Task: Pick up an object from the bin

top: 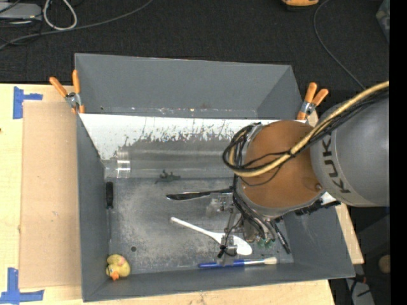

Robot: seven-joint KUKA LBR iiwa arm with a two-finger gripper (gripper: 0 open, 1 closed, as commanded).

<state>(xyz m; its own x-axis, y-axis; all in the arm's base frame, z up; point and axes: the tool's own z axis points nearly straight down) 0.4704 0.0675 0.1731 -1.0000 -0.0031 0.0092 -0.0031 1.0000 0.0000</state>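
My gripper hangs low over the front right of the bin, under the orange cover. It is open, with one dark fingertip left of a white plastic spoon's bowl and the other to its right. The white spoon lies slanted, its handle pointing up-left and its bowl between the fingers. A blue pen lies flat just in front of the gripper, along the front wall. A black knife lies behind the gripper, partly hidden by the cover.
A clear plastic tube lies along the back of the floor. A black marker rests by the left wall. A small yellow rubber duck sits in the front left corner. The arm covers the bin's right side.
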